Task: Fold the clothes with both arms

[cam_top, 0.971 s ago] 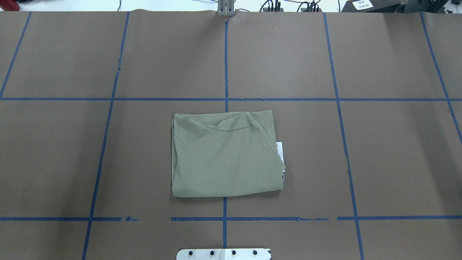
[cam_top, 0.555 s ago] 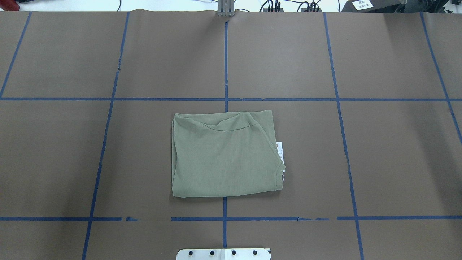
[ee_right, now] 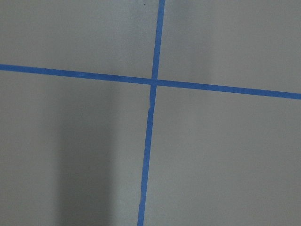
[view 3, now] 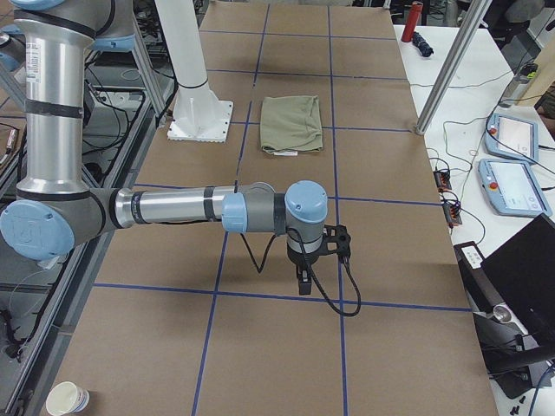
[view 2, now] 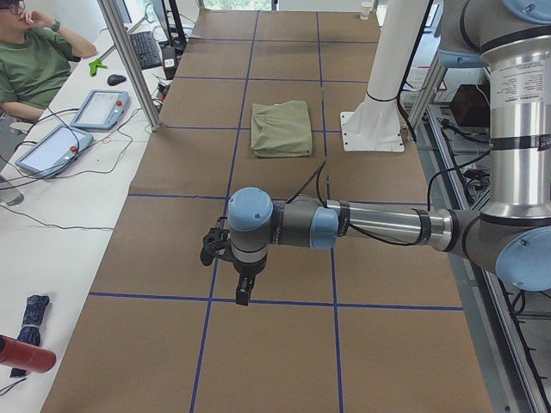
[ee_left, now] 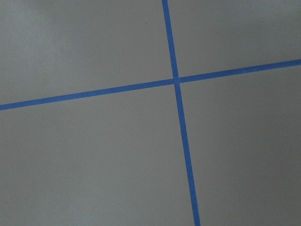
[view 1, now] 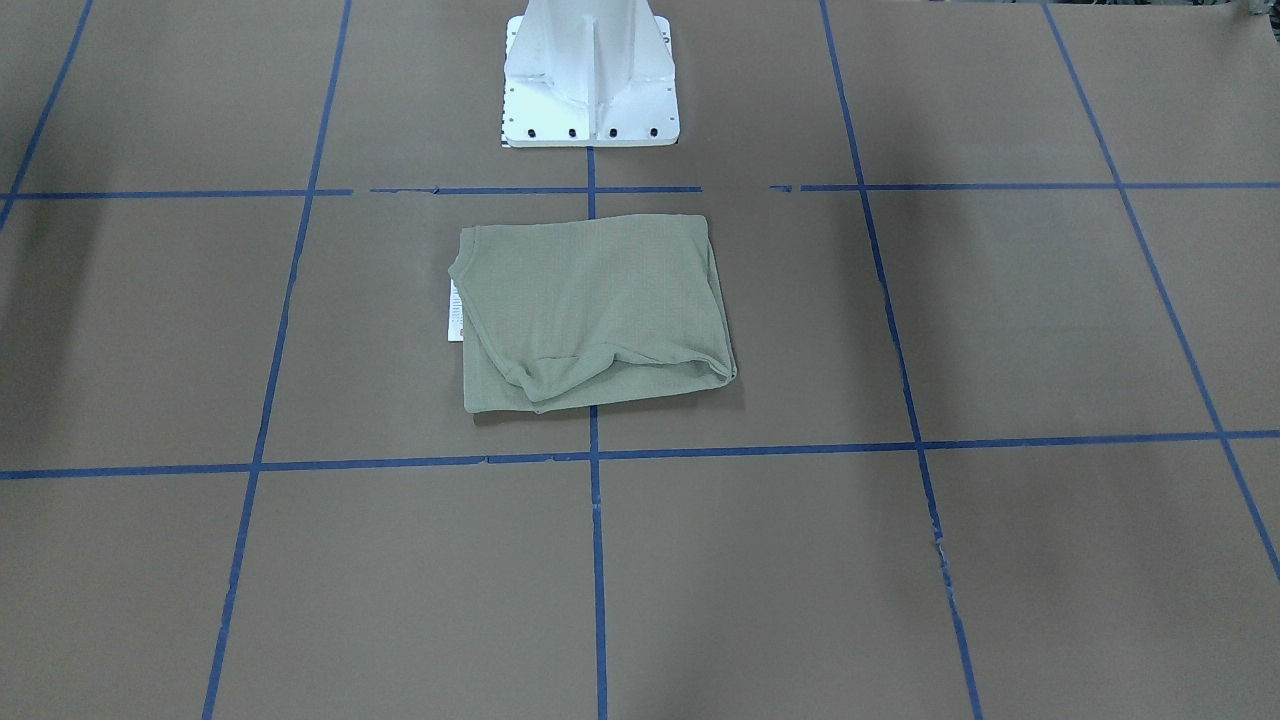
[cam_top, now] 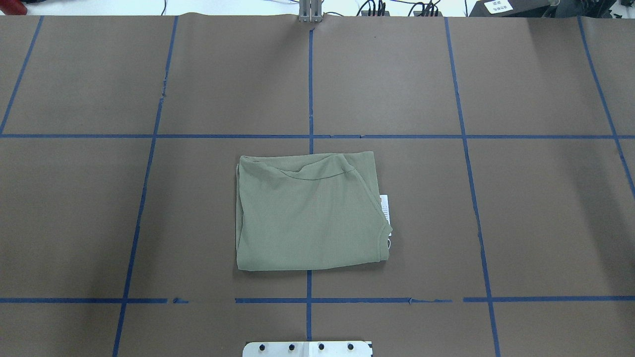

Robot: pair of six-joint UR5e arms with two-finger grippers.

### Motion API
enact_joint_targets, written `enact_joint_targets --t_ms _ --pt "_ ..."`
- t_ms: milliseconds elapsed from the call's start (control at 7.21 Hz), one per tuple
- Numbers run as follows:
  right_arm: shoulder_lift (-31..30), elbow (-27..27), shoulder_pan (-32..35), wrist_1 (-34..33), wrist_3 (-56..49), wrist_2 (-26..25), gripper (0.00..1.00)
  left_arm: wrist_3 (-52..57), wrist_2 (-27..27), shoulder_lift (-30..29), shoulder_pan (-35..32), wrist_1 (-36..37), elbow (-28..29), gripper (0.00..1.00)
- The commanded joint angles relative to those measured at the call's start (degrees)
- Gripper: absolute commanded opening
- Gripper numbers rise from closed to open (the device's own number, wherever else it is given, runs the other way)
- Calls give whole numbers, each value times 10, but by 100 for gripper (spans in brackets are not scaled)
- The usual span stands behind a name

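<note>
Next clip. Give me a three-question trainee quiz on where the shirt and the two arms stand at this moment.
1. In the overhead view, the white hang tag sticks out at the green shirt's: A) left edge, B) right edge, C) far edge.
2. Fill in: the shirt lies ___ into a compact rectangle.
3. True or false: a gripper is touching the shirt.
Key: 1 B. 2 folded. 3 false: the left gripper and right gripper hang over bare table, well away from it.

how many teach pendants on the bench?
2. Both lie on the white bench: far pendant, near pendant beside it. More could sit out of frame.
</note>
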Motion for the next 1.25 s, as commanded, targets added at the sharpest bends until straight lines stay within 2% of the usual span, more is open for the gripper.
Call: enact_joint_targets --t_ms 0,1110 --pt "0 0 0 0 0 0 100 0 0 1 0 0 -3 100" --pt "0 1 0 3 -1 0 100 0 1 4 -1 0 -13 100"
